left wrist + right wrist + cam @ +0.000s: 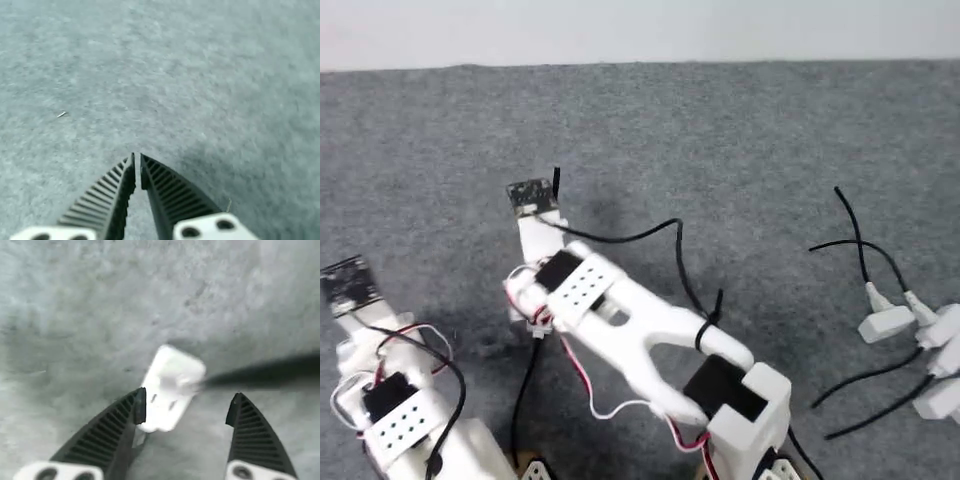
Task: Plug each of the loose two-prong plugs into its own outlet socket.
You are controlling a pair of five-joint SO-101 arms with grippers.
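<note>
Right pincer (189, 394) spread wide around white socket (172, 385)
Socket lay on grey table (75, 300), black cord (265, 374) leading off; left pincer (137, 156) closed, empty; loose plugs (885, 322) lay well apart from both arms

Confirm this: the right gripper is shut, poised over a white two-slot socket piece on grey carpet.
Not shut: the right gripper is open, poised over a white two-slot socket piece on grey carpet. The right wrist view shows its fingers spread apart.
</note>
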